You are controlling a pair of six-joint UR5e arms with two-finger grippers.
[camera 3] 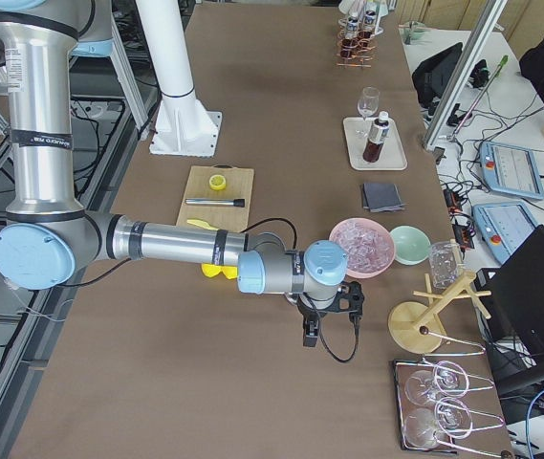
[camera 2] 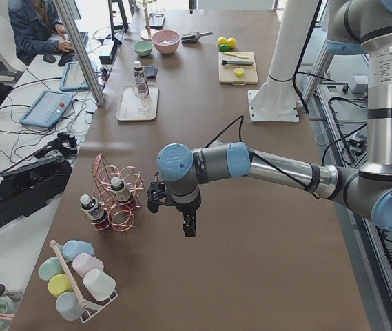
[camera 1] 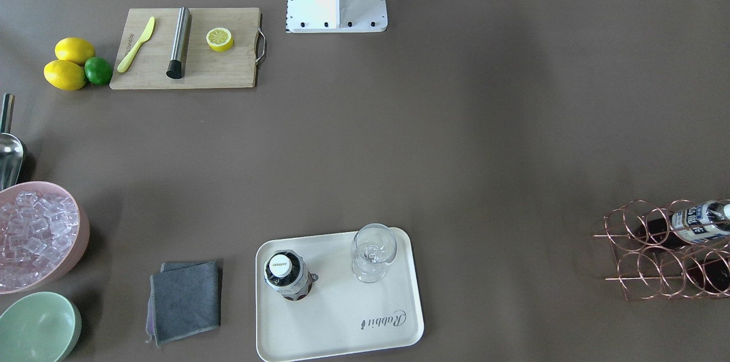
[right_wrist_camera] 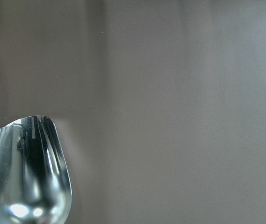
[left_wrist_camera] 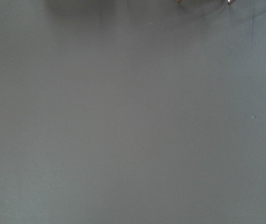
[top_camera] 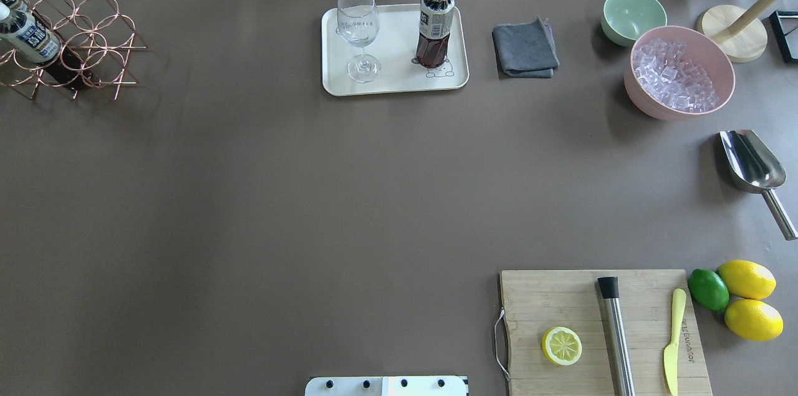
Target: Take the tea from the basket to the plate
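Gripper status first: the left gripper [camera 2: 173, 207] hangs above the bare tabletop [top_camera: 249, 196] near the basket [top_camera: 93, 47]. Only the side camera catches it, so I can't tell if its fingers are apart or together. Same deal with the right gripper [camera 3: 329, 314]. It sits low over the tabletop close to the pink bowl [top_camera: 679, 109] full of ice cubes, and whether it's spread or closed I can't tell either. Its wrist camera looks straight down at the metal scoop [right_wrist_camera: 30, 172].

One tea bottle [top_camera: 434, 25] is standing upright on the plate [top_camera: 399, 81], white cap on, at the end nearest the gray cloth [top_camera: 525, 50]. It's right by the little bear drawing. An empty wine glass [top_camera: 360, 31] stands on the other end of the plate, apart from the bottle.

The basket is way off at the robot's far-left edge of the tabletop, well apart from the plate. It holds two more bottles [camera 2: 118, 189], both leaning in the wire rings.

On the robot's right there's a green bowl [top_camera: 633, 12] next to the pink one. Closer in is a cutting board [top_camera: 561, 302] with a lemon half [top_camera: 562, 346], a yellow knife [top_camera: 673, 340] and a steel rod [top_camera: 616, 333] on it. Two lemons [top_camera: 748, 279] and a lime [top_camera: 709, 289] sit just beside the board.
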